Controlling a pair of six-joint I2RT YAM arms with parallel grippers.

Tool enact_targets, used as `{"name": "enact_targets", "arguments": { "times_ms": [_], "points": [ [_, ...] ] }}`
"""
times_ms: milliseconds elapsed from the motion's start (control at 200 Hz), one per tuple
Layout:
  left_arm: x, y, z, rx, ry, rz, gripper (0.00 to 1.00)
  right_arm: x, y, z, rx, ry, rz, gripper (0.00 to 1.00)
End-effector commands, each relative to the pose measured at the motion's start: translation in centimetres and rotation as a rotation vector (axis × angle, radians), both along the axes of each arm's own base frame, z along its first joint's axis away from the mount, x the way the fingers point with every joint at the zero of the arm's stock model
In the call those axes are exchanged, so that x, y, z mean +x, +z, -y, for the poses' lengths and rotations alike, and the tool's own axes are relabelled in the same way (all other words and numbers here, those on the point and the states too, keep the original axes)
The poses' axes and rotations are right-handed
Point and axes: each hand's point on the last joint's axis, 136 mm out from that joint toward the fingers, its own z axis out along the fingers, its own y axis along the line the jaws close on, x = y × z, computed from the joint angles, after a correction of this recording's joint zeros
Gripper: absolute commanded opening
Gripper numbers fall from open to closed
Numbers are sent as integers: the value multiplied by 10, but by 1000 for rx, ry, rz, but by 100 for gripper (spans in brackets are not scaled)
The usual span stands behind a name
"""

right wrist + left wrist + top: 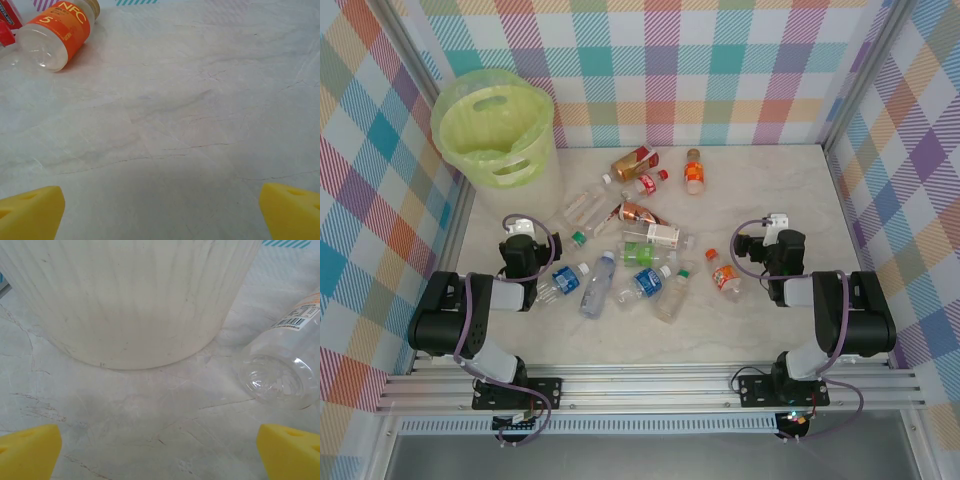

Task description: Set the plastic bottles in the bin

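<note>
- Left gripper [527, 233] sits low over the marble table [150, 410], its yellow pads [27, 452] spread wide and holding nothing.
- Straight ahead of it and near stands the bin [130, 300], its pale ribbed wall rising from the table.
- Ahead to its right, a clear bottle [282, 375] lies on its side, base toward the wrist camera.
- Right gripper [770, 238] is likewise spread and empty above bare table.
- Well ahead to its left lies an orange-labelled bottle [57, 32], also on its side; a red cap [5, 35] just beside it perhaps belongs to another bottle.
- Between the two grippers, the plastic bottles [650, 236] lie scattered on the table.
</note>
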Motion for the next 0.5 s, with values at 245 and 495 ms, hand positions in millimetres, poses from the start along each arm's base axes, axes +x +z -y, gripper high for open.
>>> {"name": "enact_targets", "arguments": {
  "times_ms": [245,495],
  "points": [
    [5,8,6,4,-27,27,100,8,16,-1,14,-4,54,100],
    [5,7,6,2,-29,24,100,8,16,-2,14,-3,55,100]
  ]
}}
